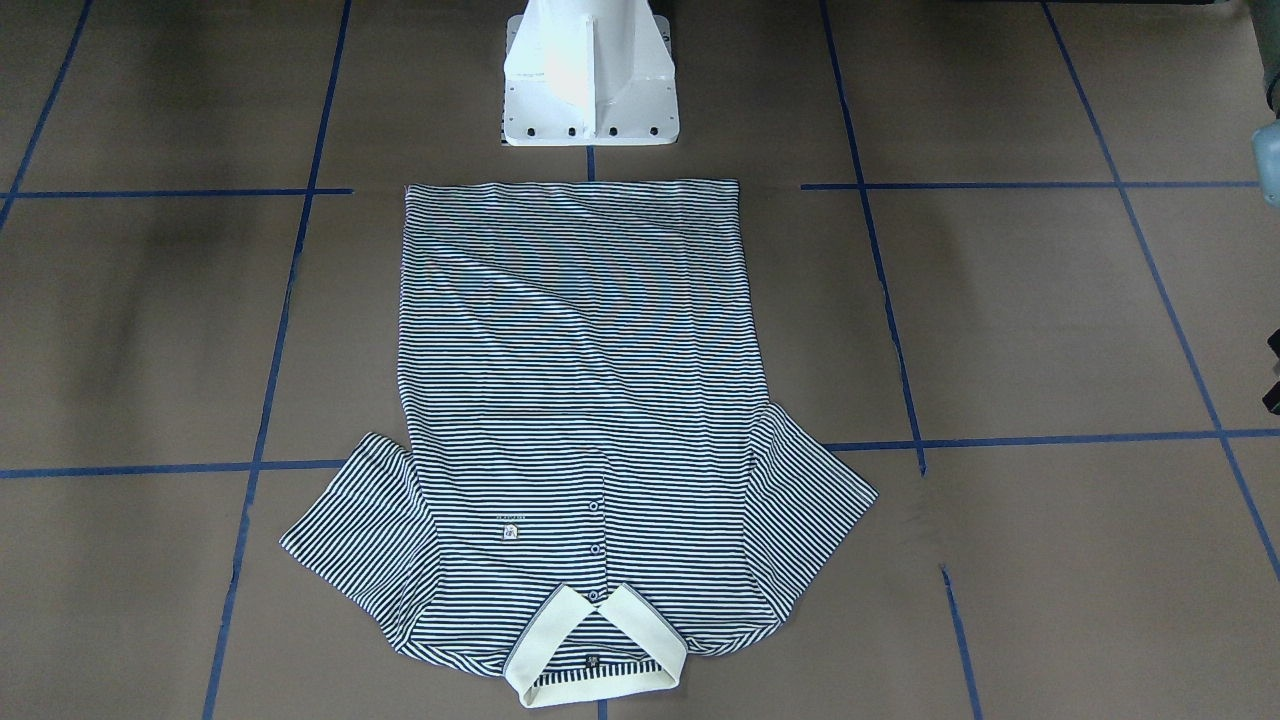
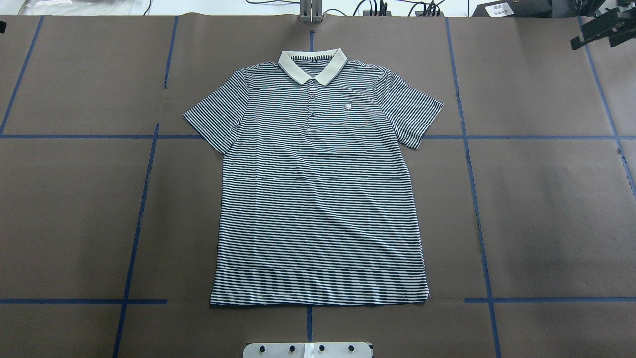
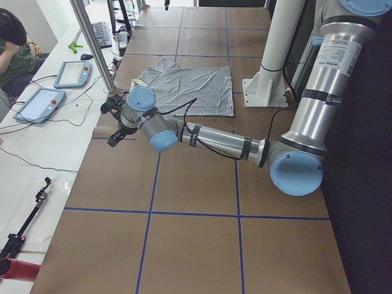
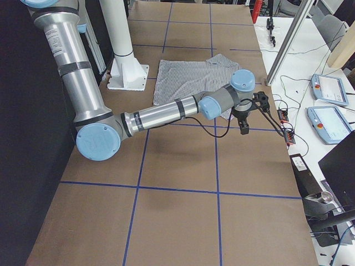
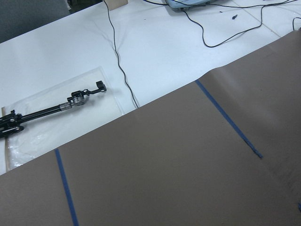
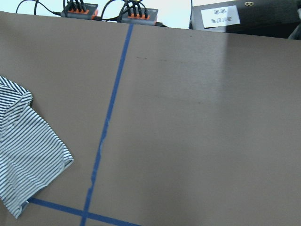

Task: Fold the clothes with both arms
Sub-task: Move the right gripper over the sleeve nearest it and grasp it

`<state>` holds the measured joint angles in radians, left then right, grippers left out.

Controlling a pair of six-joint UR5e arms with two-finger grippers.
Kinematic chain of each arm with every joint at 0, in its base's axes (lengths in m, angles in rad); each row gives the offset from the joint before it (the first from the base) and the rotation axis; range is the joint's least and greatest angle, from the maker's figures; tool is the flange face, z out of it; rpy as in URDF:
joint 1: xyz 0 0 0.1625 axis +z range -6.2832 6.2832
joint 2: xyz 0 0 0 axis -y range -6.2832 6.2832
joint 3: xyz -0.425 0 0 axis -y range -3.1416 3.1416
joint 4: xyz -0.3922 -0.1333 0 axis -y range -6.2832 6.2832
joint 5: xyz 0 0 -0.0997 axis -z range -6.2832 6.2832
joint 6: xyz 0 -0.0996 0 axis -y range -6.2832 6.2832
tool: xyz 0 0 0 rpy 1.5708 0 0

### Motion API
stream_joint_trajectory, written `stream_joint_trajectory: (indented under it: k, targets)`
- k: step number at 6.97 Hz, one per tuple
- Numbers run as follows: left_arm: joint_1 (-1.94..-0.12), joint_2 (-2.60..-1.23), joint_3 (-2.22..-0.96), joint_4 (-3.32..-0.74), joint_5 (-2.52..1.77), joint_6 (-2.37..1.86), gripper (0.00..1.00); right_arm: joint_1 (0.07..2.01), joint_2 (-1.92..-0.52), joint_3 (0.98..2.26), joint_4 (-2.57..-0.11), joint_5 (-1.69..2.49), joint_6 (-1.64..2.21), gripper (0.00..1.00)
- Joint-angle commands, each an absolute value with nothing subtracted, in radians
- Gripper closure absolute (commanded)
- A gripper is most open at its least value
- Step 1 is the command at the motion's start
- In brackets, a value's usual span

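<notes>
Polo shirt [image 2: 318, 199] lies flat, front up, mid-table on matte brown paper [image 2: 546, 223] w/ a blue tape grid. It's a soft knit w/ thin navy/white stripes. Cream collar [image 2: 313, 64] is at the far edge, straight hem nearest the white base [image 1: 590, 90], short sleeves fanned out. I see both arms off to the sides, the right one moving, well apart from the shirt. R gripper [image 4: 250, 114]: black fingers spread, empty. L gripper [image 3: 113, 122]: open too, empty.
</notes>
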<state>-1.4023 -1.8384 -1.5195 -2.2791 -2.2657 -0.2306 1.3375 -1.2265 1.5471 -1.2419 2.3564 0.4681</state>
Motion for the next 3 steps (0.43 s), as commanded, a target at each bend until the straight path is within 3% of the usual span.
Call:
stream_joint_trajectory:
  k: [1, 3]
  targets:
    - [-1.394, -1.844, -1.520, -2.279, -2.266, -0.232, 0.00, 1.193, -1.169, 1.415, -0.977, 2.222, 0.711, 0.00]
    - [-1.390, -1.848, -1.520, -2.279, -2.264, -0.232, 0.00, 1.048, -1.085, 1.324, -0.889, 2.035, 0.904, 0.11]
